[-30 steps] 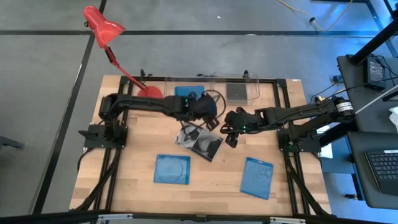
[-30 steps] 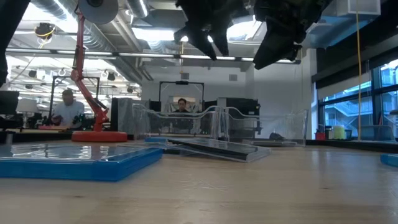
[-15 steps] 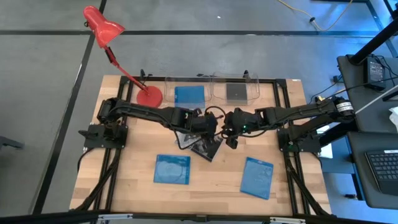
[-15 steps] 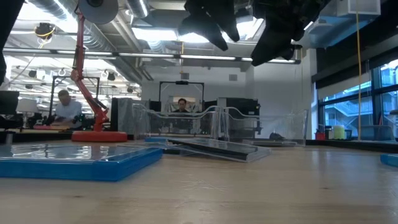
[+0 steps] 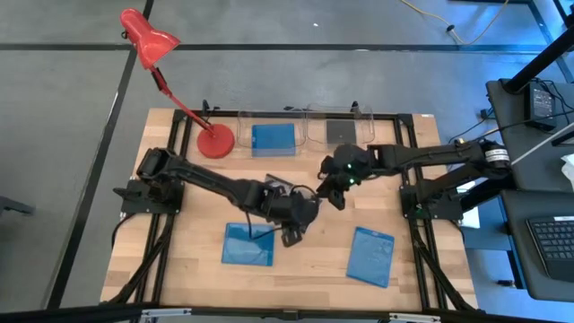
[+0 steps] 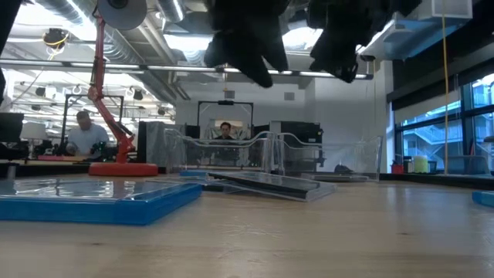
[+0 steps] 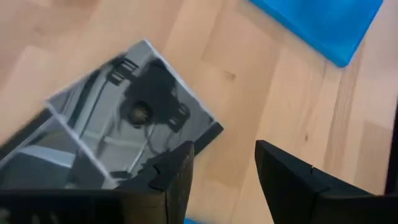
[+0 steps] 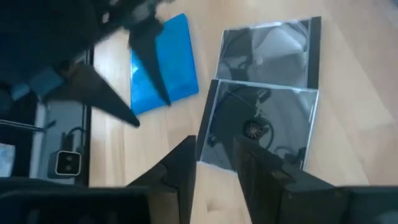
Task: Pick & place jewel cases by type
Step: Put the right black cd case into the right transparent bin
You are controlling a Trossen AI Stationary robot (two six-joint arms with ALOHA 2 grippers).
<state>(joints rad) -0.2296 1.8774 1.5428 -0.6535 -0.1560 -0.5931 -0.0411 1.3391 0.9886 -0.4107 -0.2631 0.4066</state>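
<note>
Two clear jewel cases (image 8: 258, 127) lie overlapping at the table's middle, the far one (image 8: 267, 43) beside it; my left arm mostly hides them in the high view (image 5: 274, 188). My left gripper (image 5: 289, 233) hangs open in the air just near of them, the upper clear case (image 7: 130, 124) ahead of its fingers. My right gripper (image 5: 338, 196) hovers open to their right. Two blue cases lie flat on the near half, one left (image 5: 248, 244) and one right (image 5: 370, 256). A third blue case (image 5: 273, 139) lies in the far left tray and a dark case (image 5: 341, 132) in the tray beside it.
Two clear open-topped trays (image 6: 270, 154) stand along the far edge. A red desk lamp (image 5: 215, 142) has its base at the far left. Black frame rails (image 5: 408, 144) border the table. People sit in the room beyond (image 6: 83, 135). Bare wood lies between the two near blue cases.
My left gripper has swung from over the far left tray toward the table's near edge, passing above the clear cases, and now hangs just past them. It leaves the blue case in that tray uncovered. My right gripper has barely moved. No case has moved.
</note>
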